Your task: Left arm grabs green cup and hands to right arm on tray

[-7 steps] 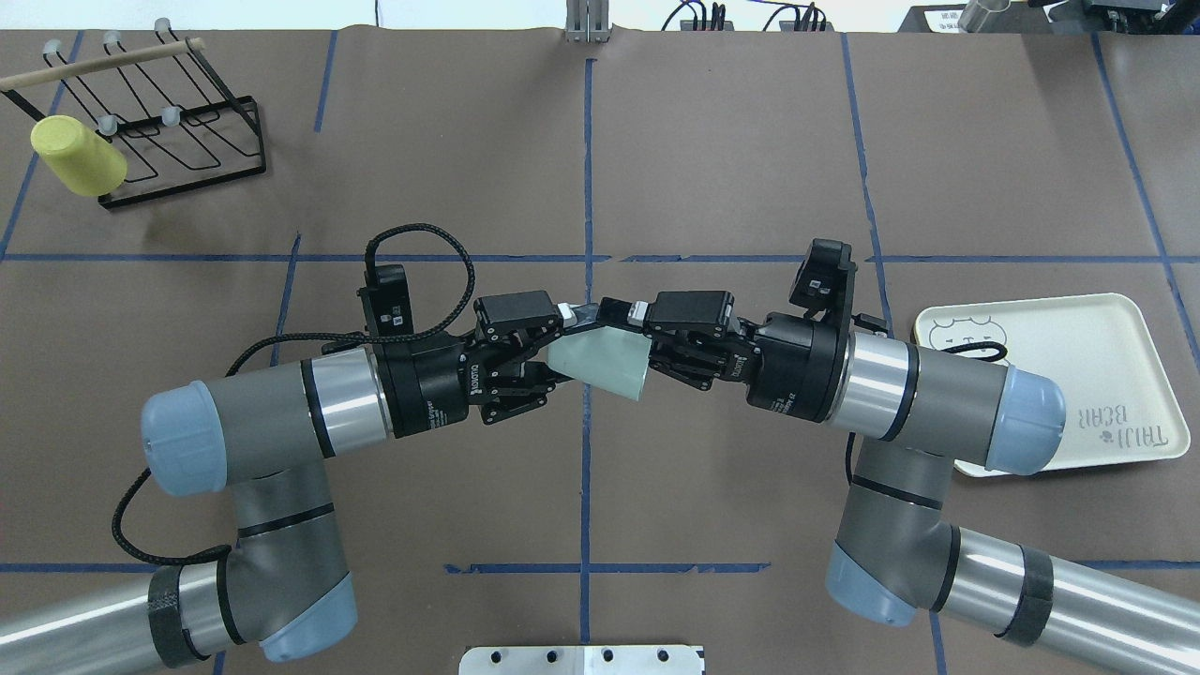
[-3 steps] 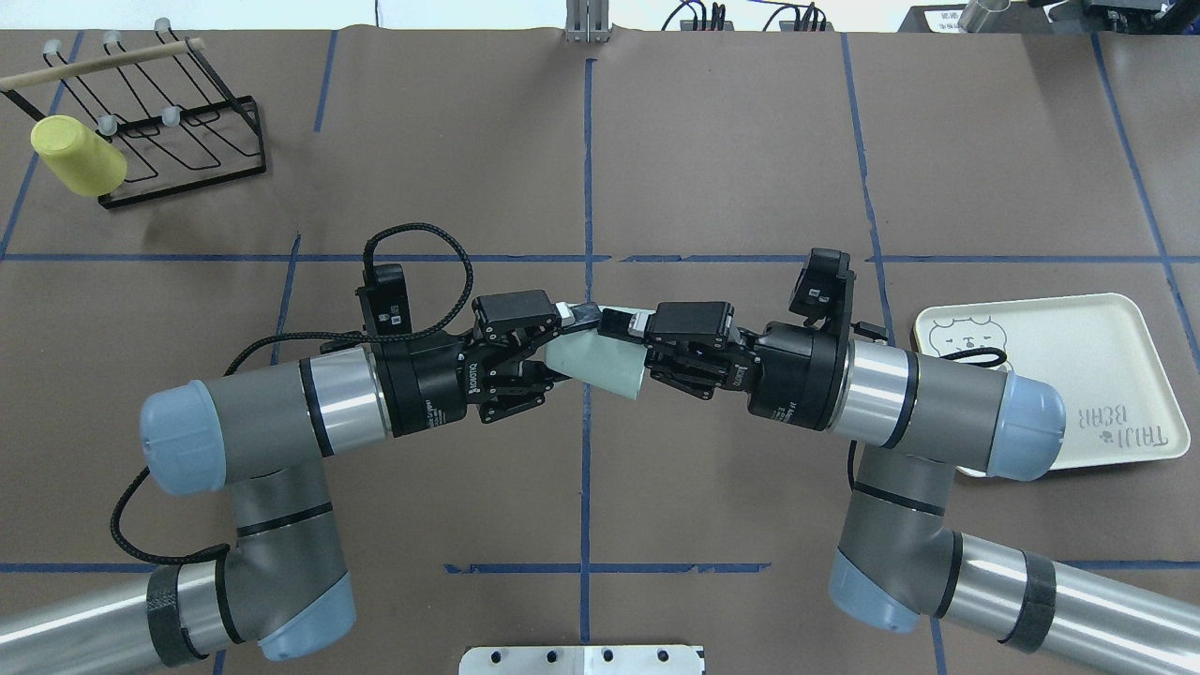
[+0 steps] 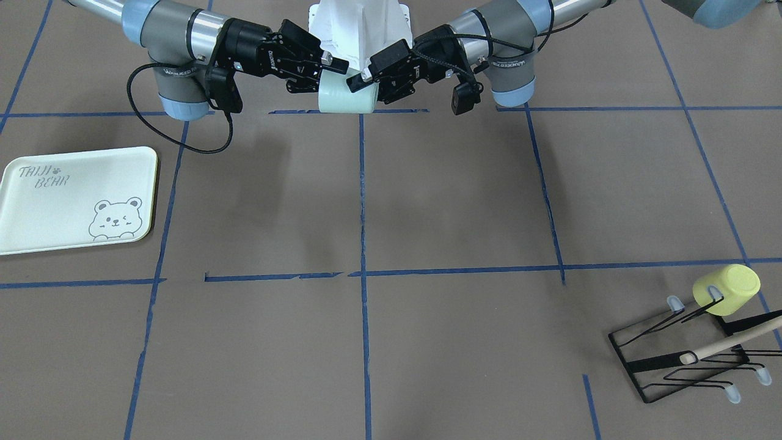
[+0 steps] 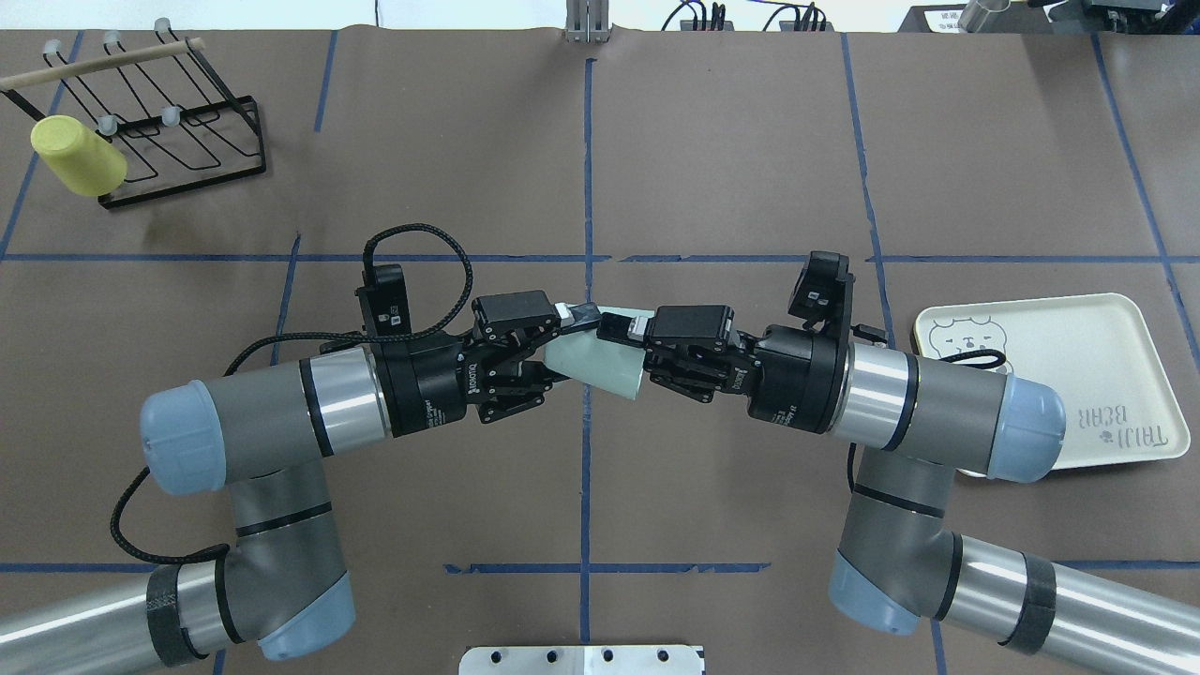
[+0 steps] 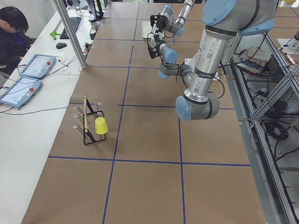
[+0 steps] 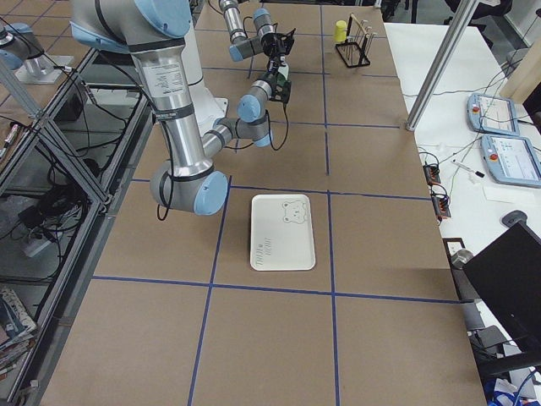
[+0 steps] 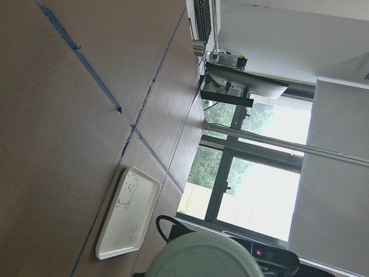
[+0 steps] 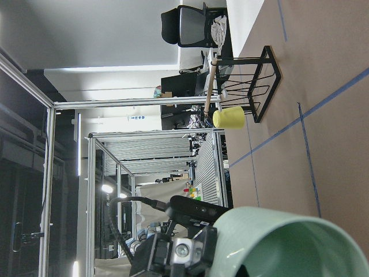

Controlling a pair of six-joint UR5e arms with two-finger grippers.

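1. The table [image 4: 731,141] fills your overhead view. It is covered in brown paper and crossed by a grid of blue tape [image 4: 586,169].
2. The left arm [image 4: 272,412] and the right arm [image 4: 947,412] reach in from opposite sides. You see their wrists facing each other over the central tape line.
3. The tray [image 4: 1148,375] lies flat on the table on the robot's right. In the overhead view the right arm's elbow covers one edge of it.
4. The rack [image 4: 187,141], black wire with a wooden rod, stands at the far corner on the robot's left.
5. The left gripper [image 4: 561,345] is clenched on the base end of the green cup [image 4: 600,361], with a finger on either side of it.
6. The right gripper [image 4: 637,354] has its jaws set either side of the cup's wall at the rim, one inside the mouth. You cannot tell whether they are pressing on it.
7. The green cup hangs on its side in the air between the two grippers. Its base points toward the left gripper and its open mouth toward the right one. It is above the table's middle and well apart from the tray.
8. The yellow cup [image 4: 77,157] sits tilted on a prong at the rack's end.
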